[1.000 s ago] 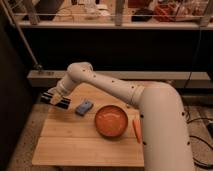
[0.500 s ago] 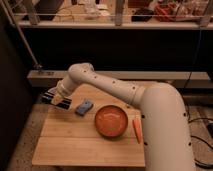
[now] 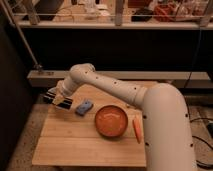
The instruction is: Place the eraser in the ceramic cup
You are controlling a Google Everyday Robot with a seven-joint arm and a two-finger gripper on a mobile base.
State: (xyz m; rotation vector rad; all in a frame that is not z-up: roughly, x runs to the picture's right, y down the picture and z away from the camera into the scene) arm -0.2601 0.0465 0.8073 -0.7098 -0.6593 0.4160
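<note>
I have the pincer at the far left corner of the wooden table, at the end of the white arm, which reaches across from the robot's bulky body on the right of my view. Its dark fingers are together and clamped on nothing.

The eraser is a small blue-grey block lying flat on the table, on the side of the pincer toward the bowl. It is not touching the fingers (I can't tell how high the pincer sits above the surface).

Beyond the eraser, farther from the pincer, sits the wide orange-red bowl, near the eraser but not touching it. On the bowl's far side from the pincer, an orange carrot-shaped stick lies on the wood just beside the bowl's rim and close to the robot's body.

Behind the pincer, past the table's back edge, a pale ledge runs along a dark wall.
</note>
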